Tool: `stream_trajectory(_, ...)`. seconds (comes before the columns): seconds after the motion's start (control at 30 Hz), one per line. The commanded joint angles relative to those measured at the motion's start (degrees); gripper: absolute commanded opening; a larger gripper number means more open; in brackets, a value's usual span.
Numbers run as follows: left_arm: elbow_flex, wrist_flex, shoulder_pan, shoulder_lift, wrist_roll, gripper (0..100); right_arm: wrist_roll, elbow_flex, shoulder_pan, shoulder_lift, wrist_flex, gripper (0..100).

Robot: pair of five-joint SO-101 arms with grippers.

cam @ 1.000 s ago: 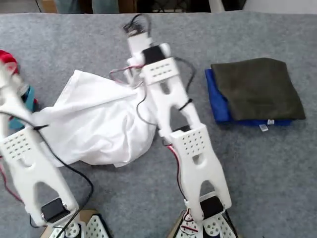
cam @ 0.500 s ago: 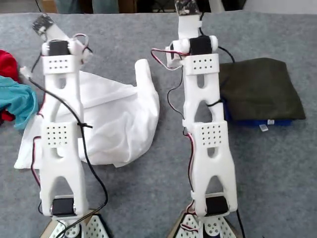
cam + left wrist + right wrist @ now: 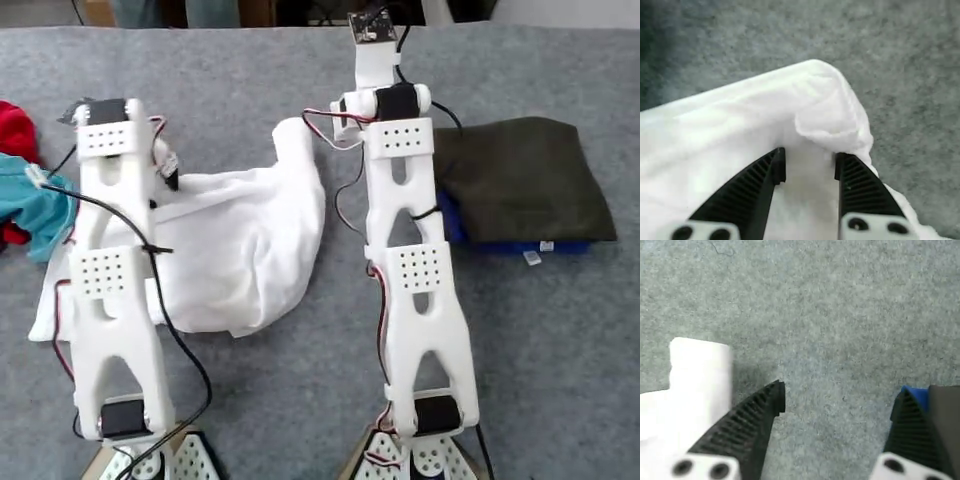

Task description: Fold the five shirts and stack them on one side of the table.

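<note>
A white shirt lies crumpled in the middle of the grey table, one sleeve pointing to the far side. My left gripper is down, part open, at a folded corner of this shirt, near its far left edge. My right gripper stands wide open above bare table, between the white sleeve and the folded stack. That stack is an olive shirt on a blue shirt, at the right. A red shirt and a teal shirt lie bunched at the left edge.
The right arm stretches down the table between the white shirt and the stack. Grey tabletop lies bare in front of the stack and along the far edge.
The left arm swung from the far left to over the white shirt, then came down onto it. The right arm moved off the shirt to the right. The shirt's sleeve now points away.
</note>
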Motion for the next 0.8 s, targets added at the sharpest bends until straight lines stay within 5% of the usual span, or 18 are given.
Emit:
stream_trajectory(0.0, 4.44, 1.67, -6.02, -0.44, -5.54, 17, -0.18, -2.77, -1.05, 0.31, -1.49, 33.8)
stream_trajectory(0.4, 12.0, 1.41, -12.18, -17.41, -8.35, 23, -0.26, -2.77, -1.32, 5.67, -6.24, 33.8)
stream_trajectory(0.77, 6.2, -8.53, -10.86, -22.86, 9.76, 27, 0.09, -3.03, -0.62, 10.07, -8.88, 33.8)
